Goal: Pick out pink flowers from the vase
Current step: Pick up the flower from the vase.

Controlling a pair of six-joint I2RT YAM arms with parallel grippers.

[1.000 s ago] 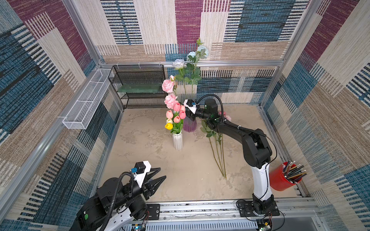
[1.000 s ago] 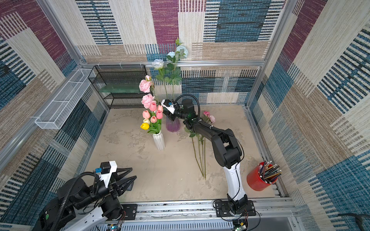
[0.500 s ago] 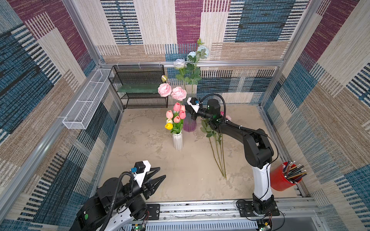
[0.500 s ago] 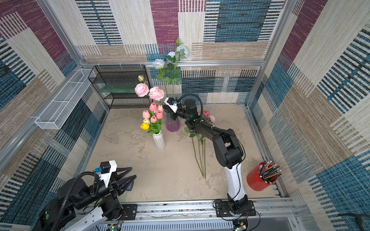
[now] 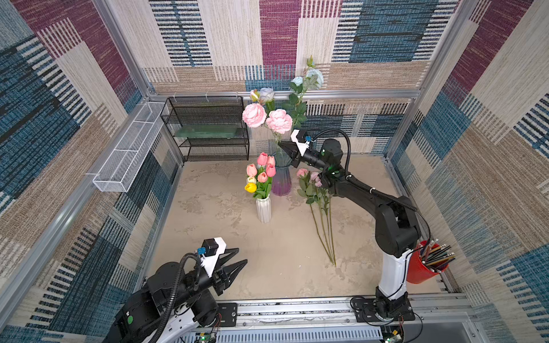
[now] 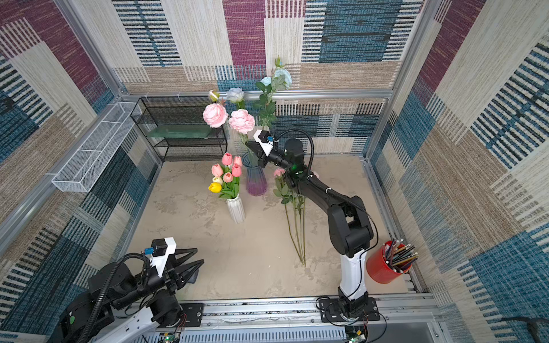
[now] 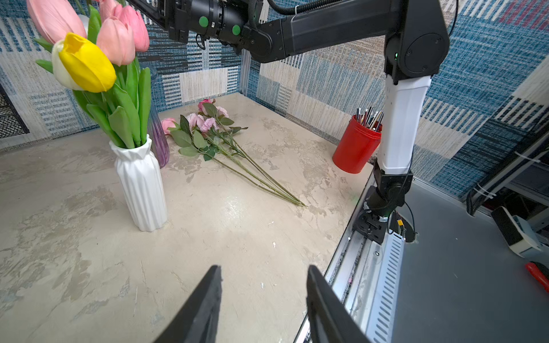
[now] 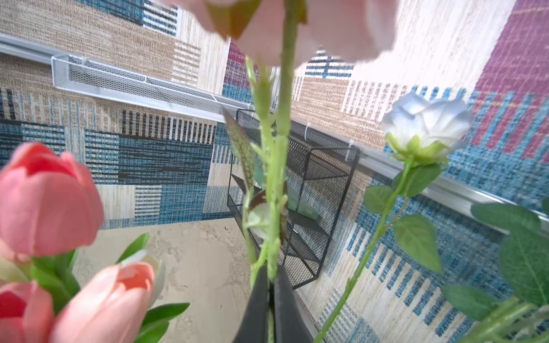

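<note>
So the right tool (image 5: pixel 282 145) has just snapped shut on the stems of the two pale-pink peonies (image 5: pixel 278 121), blooms now riding higher right above its tips with the purple vase (image 5: pixel 281 181) just below, so I'd say this pull-out is underway.

We see bright, even light in both top views, with only faint, soft shadows on the tabletop (image 5: pixel 282 252); the frame rails (image 5: pixel 356 94) bow toward the edges. The left wrist view catches a pale sheen on the tabletop. In the right wrist view the nearest pink bloom (image 8: pixel 341 26) and tulips (image 8: pixel 44 202) are blurred.
</note>
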